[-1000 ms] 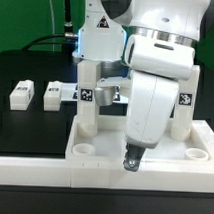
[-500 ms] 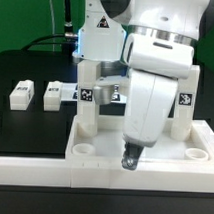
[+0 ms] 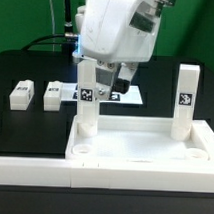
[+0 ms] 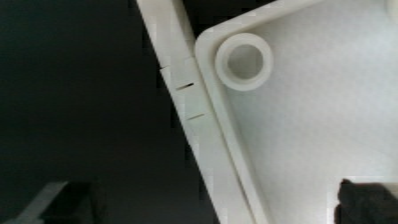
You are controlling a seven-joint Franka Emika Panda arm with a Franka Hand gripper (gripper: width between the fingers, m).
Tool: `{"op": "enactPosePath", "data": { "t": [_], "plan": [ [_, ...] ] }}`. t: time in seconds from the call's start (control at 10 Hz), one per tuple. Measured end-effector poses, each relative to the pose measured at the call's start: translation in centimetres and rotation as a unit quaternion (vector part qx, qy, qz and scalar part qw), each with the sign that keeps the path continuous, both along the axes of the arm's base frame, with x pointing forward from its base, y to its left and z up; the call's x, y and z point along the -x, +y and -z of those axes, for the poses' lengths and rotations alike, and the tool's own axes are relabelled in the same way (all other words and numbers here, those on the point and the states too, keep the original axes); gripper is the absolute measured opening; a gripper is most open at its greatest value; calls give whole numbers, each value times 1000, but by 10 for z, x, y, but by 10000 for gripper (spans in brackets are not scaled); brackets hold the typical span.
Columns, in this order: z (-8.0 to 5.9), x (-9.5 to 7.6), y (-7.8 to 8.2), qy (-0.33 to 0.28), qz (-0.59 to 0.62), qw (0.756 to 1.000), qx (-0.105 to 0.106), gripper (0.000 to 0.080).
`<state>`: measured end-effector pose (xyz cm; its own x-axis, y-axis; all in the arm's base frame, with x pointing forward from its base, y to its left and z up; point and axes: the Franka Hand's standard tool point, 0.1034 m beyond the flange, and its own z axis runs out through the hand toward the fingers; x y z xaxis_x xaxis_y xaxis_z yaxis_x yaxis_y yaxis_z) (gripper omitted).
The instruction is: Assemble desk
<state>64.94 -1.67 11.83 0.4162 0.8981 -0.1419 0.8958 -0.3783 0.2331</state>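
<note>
Hand [image 4: 210, 202] spread wide, holding nothing, over a corner socket [image 4: 244, 60] of the desk tray [image 3: 144, 146]. Two upright legs [image 3: 86, 94] stand in it; two loose legs [image 3: 22, 92] lie at its nine o'clock.

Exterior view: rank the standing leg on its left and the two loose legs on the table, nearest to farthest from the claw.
1. Standing leg, beside the claw.
2. Inner loose leg, toward the exterior view's left.
3. Outer loose leg, farthest toward that left.

Bright, flat light bleaches the white tray floor [image 4: 302, 140] beneath the gripper [image 4: 214, 205]; the black bench [image 4: 80, 100] beside it is dim. Both views are soft, the arm [image 3: 118, 30] blurred.
</note>
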Motion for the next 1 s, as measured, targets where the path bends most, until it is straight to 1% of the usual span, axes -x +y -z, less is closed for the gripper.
{"op": "enactPosePath", "data": {
  "t": [0.2,0.3,0.4,0.5,0.6,0.7,0.8,0.9,1.0],
  "plan": [
    [0,0,0,-12,51,999,-9,649],
    [0,0,0,-22,103,994,-21,649],
    [-21,8,-15,-20,139,989,-39,649],
    [-39,24,-31,-25,175,983,-57,649],
    [-48,37,-47,-25,204,976,-69,649],
    [-55,56,-73,-27,251,964,-84,649],
    [-57,77,-95,-30,317,943,-96,649],
    [-56,78,-96,-35,350,931,-98,649],
    [-54,76,-91,-39,379,919,-104,649]
  ]
}}
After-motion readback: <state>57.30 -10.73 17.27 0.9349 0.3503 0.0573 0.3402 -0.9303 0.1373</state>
